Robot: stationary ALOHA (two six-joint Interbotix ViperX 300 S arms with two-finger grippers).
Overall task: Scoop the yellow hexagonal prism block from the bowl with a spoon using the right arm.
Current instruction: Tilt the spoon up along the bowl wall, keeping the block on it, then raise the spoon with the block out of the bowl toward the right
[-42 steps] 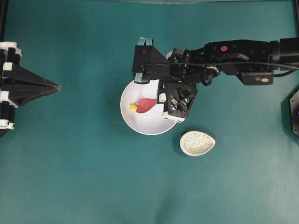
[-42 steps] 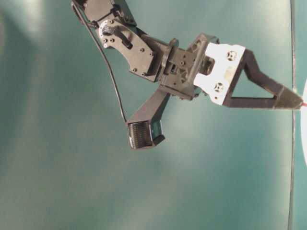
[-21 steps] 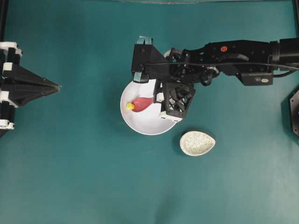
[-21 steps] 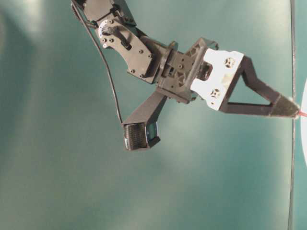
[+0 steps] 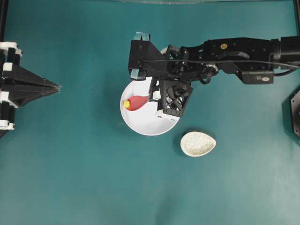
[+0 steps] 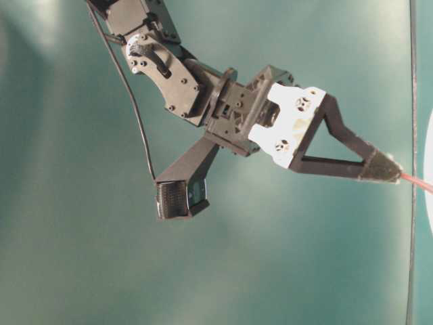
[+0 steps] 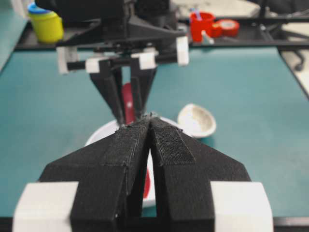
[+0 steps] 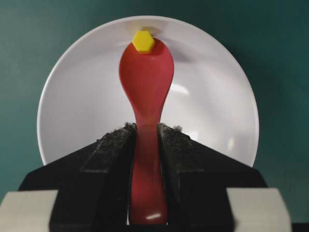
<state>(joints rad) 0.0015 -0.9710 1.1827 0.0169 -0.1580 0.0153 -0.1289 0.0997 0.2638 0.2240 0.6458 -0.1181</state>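
Observation:
The white bowl [image 5: 145, 124] stands mid-table, below my right arm. My right gripper [image 5: 152, 97] is shut on the handle of the pink-red spoon [image 5: 136, 102], whose scoop lies inside the bowl. In the right wrist view the fingers [image 8: 113, 145] clamp the spoon [image 8: 146, 82] from both sides. The yellow hexagonal prism block [image 8: 143, 41] sits at the scoop's tip, close to the far wall of the bowl [image 8: 82, 101]. Whether it rests on the scoop I cannot tell. My left gripper [image 5: 57, 87] is shut and empty at the far left, pointing at the bowl [image 7: 99, 136].
A small speckled egg-shaped spoon rest [image 5: 198, 143] lies right of and below the bowl. A dark fixture [image 5: 296, 112] sits at the right edge. Beyond the table's far side stand a yellow tub [image 7: 46, 23] and a red cup [image 7: 202, 24].
My right gripper has moved left, sliding the spoon across the bowl. The yellow block has gone with the scoop's tip toward the bowl's left wall. The left arm stayed still.

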